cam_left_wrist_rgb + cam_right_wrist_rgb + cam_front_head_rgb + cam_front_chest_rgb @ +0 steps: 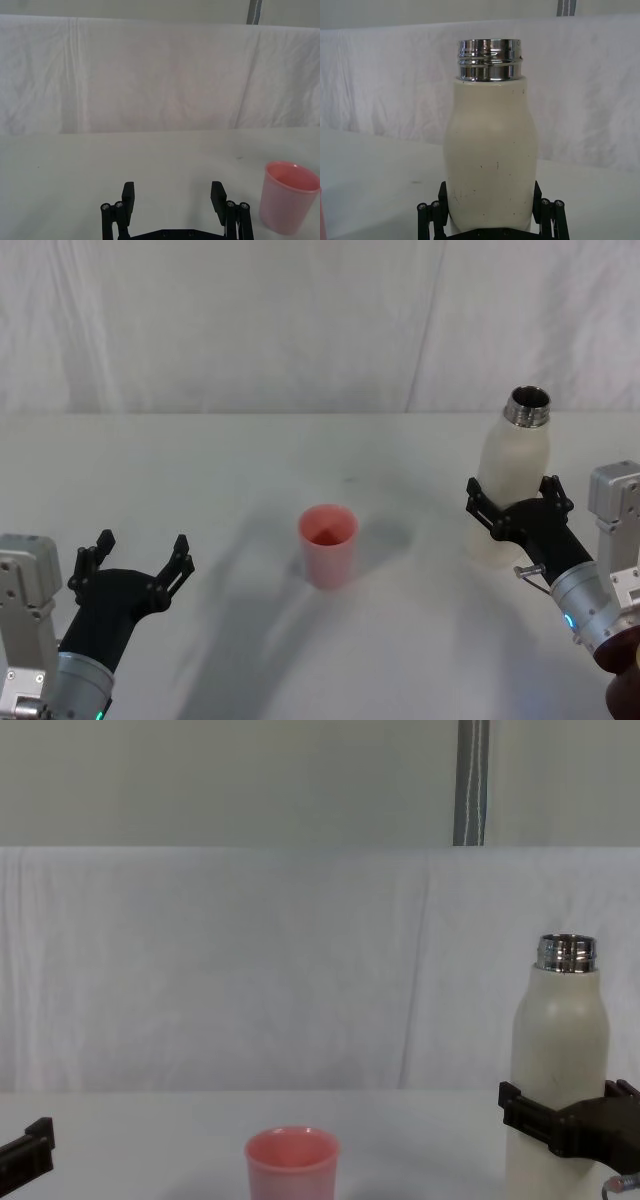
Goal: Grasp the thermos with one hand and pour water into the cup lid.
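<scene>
The thermos (515, 475), a tall cream-white bottle with a bare steel threaded neck and no cap, stands upright on the table at the right. My right gripper (512, 498) is open around its lower body, one finger on each side, spread as wide as the left gripper's. In the right wrist view the thermos (490, 150) sits between the fingers (443, 196), close to both. The pink cup lid (328, 543) stands upright at the table's middle, well left of the thermos. My left gripper (140, 552) hovers open and empty at the near left, apart from the cup lid (289, 197).
A white cloth hangs as a backdrop behind the table. A grey pole (470, 780) rises behind the backdrop. Bare tabletop lies between the cup lid and the thermos.
</scene>
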You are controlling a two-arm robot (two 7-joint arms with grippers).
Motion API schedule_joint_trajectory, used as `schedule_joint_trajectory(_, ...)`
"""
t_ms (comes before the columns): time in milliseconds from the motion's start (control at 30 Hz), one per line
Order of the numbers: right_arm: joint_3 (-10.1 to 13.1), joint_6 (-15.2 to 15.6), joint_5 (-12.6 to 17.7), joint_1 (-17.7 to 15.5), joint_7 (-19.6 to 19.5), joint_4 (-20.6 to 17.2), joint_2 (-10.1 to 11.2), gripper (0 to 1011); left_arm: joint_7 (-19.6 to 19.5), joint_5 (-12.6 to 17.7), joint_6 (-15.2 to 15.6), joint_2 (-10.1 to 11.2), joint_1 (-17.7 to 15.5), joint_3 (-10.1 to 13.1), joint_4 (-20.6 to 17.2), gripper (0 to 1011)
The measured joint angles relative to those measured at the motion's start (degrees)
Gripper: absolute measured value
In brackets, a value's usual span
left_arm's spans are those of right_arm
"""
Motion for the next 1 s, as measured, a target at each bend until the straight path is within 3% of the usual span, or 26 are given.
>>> schedule_joint_trajectory(600,0.0,0.0,-0.1,0.1,-0.3,0.1,-0.1,950,0.0,0.0,0.0,0.0,0.0,0.0,0.0,1001)
schedule_joint_trajectory(700,0.0,0.0,-0.1,0.1,-0.3,0.1,-0.1,1001,0.0,0.0,0.0,0.0,0.0,0.0,0.0,1001)
schedule_joint_trajectory(1000,0.0,0.0,-0.2,0.0,-0.3,0.1,-0.1,1001,0.0,0.0,0.0,0.0,0.0,0.0,0.0,1001)
